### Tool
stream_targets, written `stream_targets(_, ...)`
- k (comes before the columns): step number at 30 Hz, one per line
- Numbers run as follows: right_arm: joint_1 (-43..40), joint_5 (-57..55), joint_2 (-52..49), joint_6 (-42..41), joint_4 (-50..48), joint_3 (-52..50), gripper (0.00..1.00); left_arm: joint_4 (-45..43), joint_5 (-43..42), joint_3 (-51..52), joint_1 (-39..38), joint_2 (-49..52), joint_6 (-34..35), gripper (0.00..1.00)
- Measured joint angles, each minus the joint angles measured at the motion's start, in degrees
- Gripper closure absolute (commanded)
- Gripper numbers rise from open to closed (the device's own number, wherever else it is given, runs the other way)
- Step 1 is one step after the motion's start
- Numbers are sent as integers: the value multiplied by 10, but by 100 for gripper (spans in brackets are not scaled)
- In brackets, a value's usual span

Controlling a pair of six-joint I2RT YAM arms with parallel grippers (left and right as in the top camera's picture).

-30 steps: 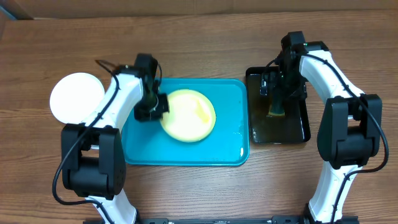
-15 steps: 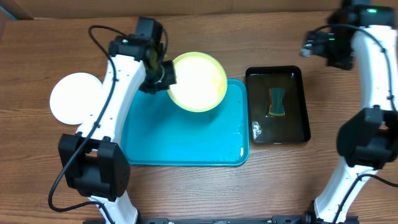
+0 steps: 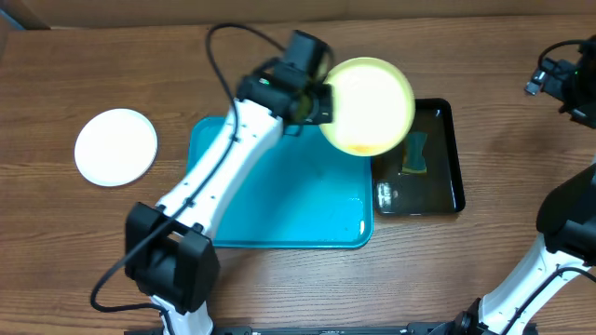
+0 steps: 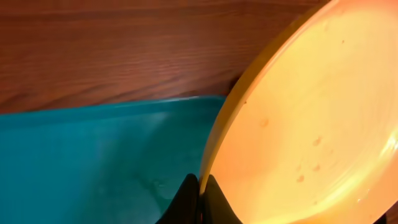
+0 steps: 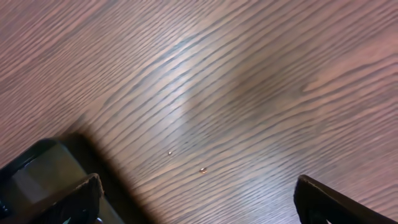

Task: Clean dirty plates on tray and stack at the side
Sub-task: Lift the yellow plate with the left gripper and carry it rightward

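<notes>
- Turquoise plastic, the tray (image 3: 279,200) lies mid-table, and its 1 o'clock corner is hidden beneath the yellow-green plate (image 3: 368,105).
- The yellow-green plate is up off the tray and tilted. It also covers the 10 o'clock corner of the black tray (image 3: 438,194).
- The left gripper (image 3: 315,100) is clamped on that plate's rim at its 9 o'clock edge. In the wrist view two dark fingertips (image 4: 186,198) pinch the rim between them at the bottom of the frame, and the rest of the fingers is cut off.
- Close up, the plate's face carries a few small specks. From above, glare washes its surface out, but I can make out a small orange smear.
- A sponge (image 3: 416,155) sits in the black tray, with its 10 o'clock end tucked behind the plate.
- The white plate (image 3: 115,147) lies flat on the wood at 9 o'clock from the tray, well apart from it. Whether it is one plate or more stacked I cannot tell.
- The right gripper (image 5: 196,182) is far out at 2 o'clock, half cut off by the overhead frame. Its own camera shows the fingers spread wide over bare wood, gripping nothing.
</notes>
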State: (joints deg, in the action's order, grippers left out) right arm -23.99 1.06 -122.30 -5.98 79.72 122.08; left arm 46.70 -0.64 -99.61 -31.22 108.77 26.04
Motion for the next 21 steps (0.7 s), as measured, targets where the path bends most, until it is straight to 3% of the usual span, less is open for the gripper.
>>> stream_targets(9, 0, 0, 0, 0, 0, 0, 0, -86, 147, 0, -121, 1, -29, 96)
stream_targets(21, 0, 0, 0, 0, 0, 0, 0, -134, 451, 0, -261, 29, -224, 96)
